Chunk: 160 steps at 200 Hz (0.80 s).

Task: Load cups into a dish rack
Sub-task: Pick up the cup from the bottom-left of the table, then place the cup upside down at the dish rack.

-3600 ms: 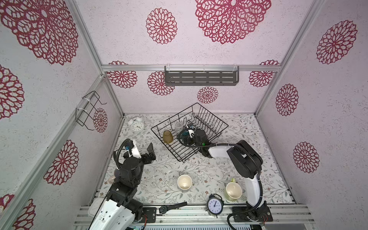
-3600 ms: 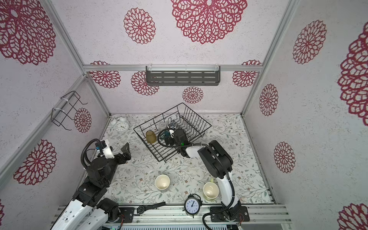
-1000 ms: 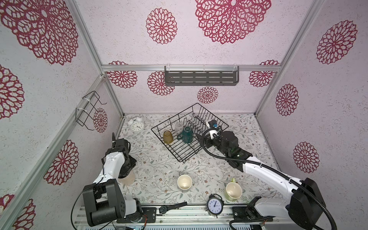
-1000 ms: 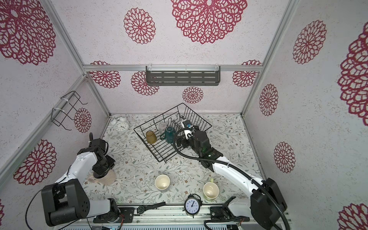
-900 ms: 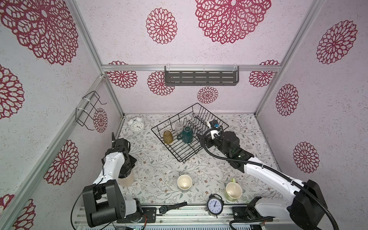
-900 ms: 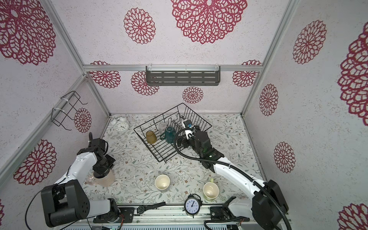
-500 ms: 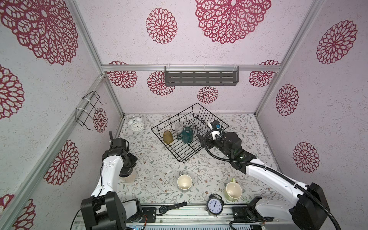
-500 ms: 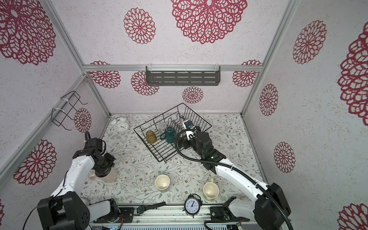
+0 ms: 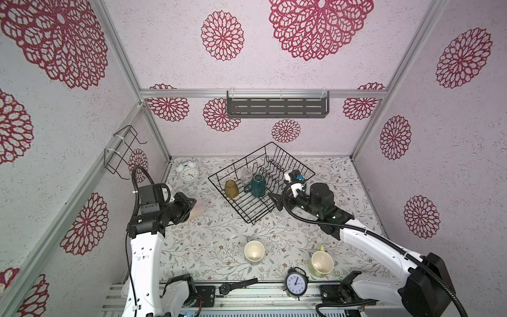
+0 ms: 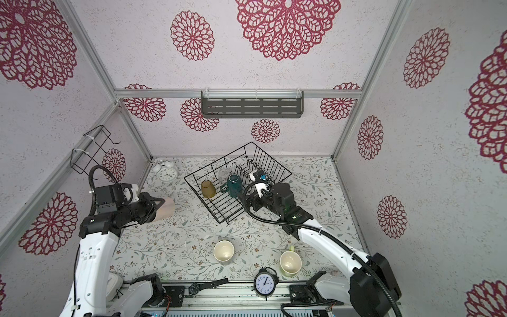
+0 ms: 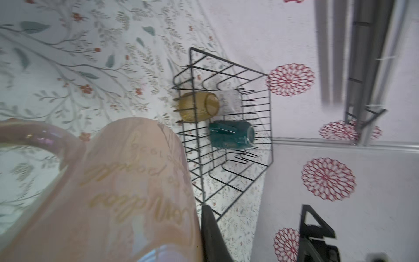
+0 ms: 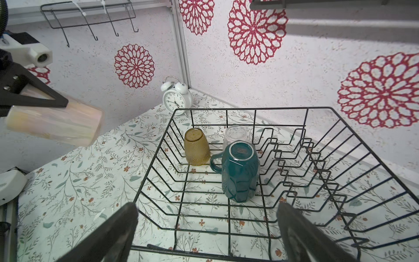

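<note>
My left gripper (image 9: 192,204) is shut on a pink mug (image 9: 198,210), held on its side in the air to the left of the dish rack (image 9: 255,209). The pink mug (image 11: 118,192) fills the lower left of the left wrist view. Bottom up in the black wire rack stand an amber tumbler (image 9: 231,188), a clear glass (image 9: 246,174) and a dark teal mug (image 9: 258,185). My right gripper (image 12: 207,207) is open and empty at the rack's near right edge. A grey mug (image 9: 254,252) and a yellow-green mug (image 9: 321,263) stand upright near the table's front.
A white alarm clock (image 9: 187,173) sits in the back left corner and a black one (image 9: 295,282) at the front edge beside a wristwatch (image 9: 233,285). A wire bracket (image 9: 123,153) hangs on the left wall, a grey slotted shelf (image 9: 277,107) on the back wall.
My left gripper closed on the pink mug, lifted it off the table and tipped it on its side toward the rack. The right gripper drew back and up, still open.
</note>
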Motion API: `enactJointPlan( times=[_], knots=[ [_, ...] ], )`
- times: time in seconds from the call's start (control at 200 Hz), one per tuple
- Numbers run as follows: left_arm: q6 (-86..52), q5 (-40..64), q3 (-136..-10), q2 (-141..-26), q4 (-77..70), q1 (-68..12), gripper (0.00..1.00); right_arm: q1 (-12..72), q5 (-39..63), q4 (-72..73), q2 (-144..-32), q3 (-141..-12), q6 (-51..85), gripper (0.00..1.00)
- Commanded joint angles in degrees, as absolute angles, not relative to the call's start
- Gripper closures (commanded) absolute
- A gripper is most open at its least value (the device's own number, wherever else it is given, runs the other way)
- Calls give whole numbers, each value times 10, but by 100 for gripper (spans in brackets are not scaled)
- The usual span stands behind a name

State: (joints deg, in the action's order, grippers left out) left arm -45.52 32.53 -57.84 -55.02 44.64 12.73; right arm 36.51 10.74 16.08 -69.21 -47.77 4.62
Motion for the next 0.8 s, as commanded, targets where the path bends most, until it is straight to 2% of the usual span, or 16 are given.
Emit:
enactJointPlan(
  times=[0.0, 0.08, 0.25, 0.345, 0.52, 0.545, 0.57, 0.701, 0.796],
  knots=[
    [-483, 426, -575, -535, 299, 106, 100, 362, 106, 199, -692, -490, 127, 2],
    [-470, 424, -585, -538, 285, 73, 100, 362, 114, 196, -706, -503, 222, 4],
    [-449, 432, -609, -554, 248, -15, 100, 352, 251, 178, -759, -562, 424, 6],
    [-435, 428, -618, -558, 219, -56, 100, 348, 307, 244, -774, -561, 557, 7],
    [-389, 407, -622, -554, 165, -115, 100, 353, 316, 450, -805, -515, 833, 9],
    [-375, 401, -620, -552, 159, -123, 100, 355, 317, 471, -812, -511, 863, 6],
    [-360, 395, -618, -550, 154, -131, 100, 356, 319, 479, -819, -511, 889, 1],
    [-306, 317, -591, -535, 119, -167, 100, 361, 322, 468, -850, -519, 993, 1],
    [-293, 307, -544, -524, 22, -188, 100, 364, 305, 480, -860, -528, 1050, 1]
  ],
)
